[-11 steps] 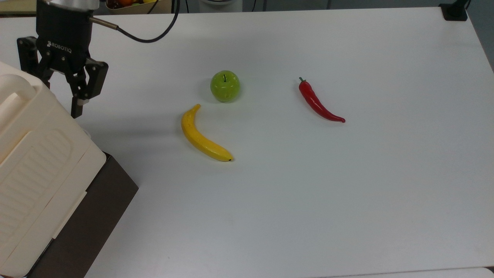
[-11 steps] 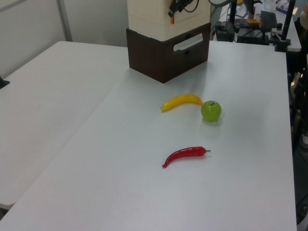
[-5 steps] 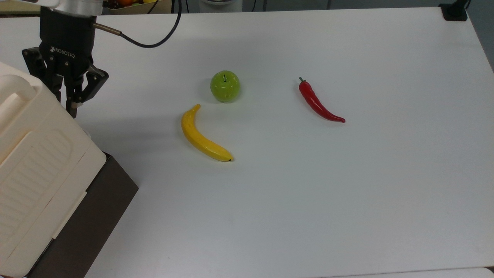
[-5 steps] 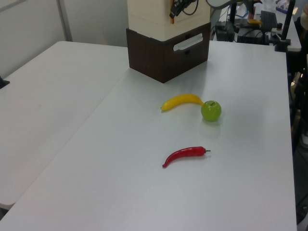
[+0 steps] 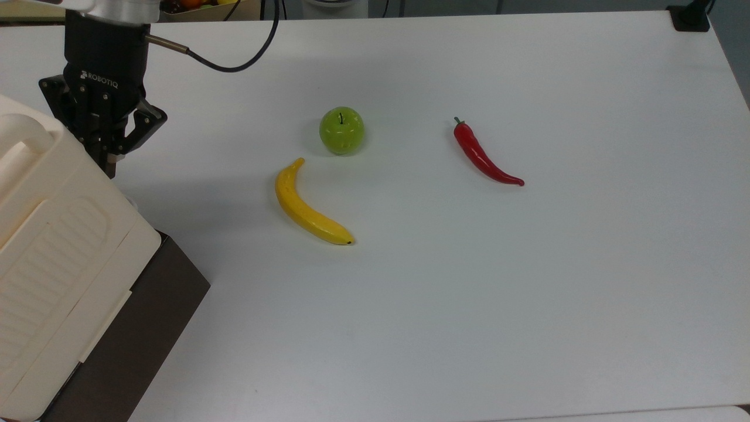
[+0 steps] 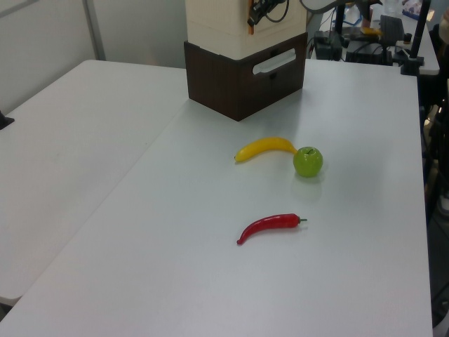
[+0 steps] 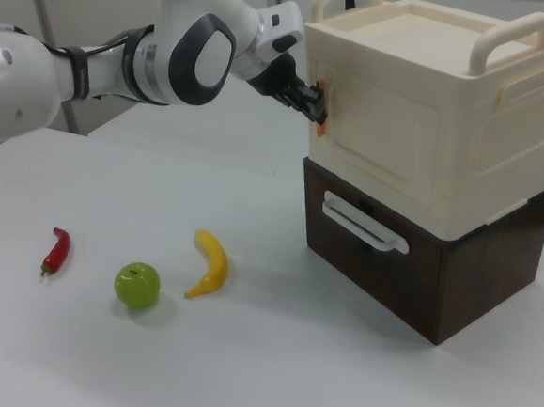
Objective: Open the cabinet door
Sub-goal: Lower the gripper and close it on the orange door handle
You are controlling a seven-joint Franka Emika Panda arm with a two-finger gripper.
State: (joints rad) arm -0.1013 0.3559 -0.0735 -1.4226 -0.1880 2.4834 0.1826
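The cabinet [image 7: 450, 95] is a big cream box with two handle bars, on a dark brown base [image 7: 436, 273], at the top view's left edge [image 5: 53, 234]. In the right view the cabinet door [image 7: 377, 127] is the recessed panel on the cabinet's left face, lying flush with the box. My gripper [image 7: 315, 102] is at the door's left edge, fingers together on a small orange tab [image 7: 321, 102] there. In the top view the gripper [image 5: 109, 159] points down beside the cabinet's upper corner. The left view has the gripper [image 6: 254, 11] at the cabinet's top right.
On the white table lie a yellow banana [image 5: 304, 205], a green apple [image 5: 341, 130] and a red chili pepper [image 5: 481, 155], all to the top view's right of the cabinet. The brown base carries a white drawer handle [image 7: 365, 222].
The fingers went from wide open to shut at the cabinet's corner. The gripper shifted slightly toward the cabinet. Fruit and door have not moved.
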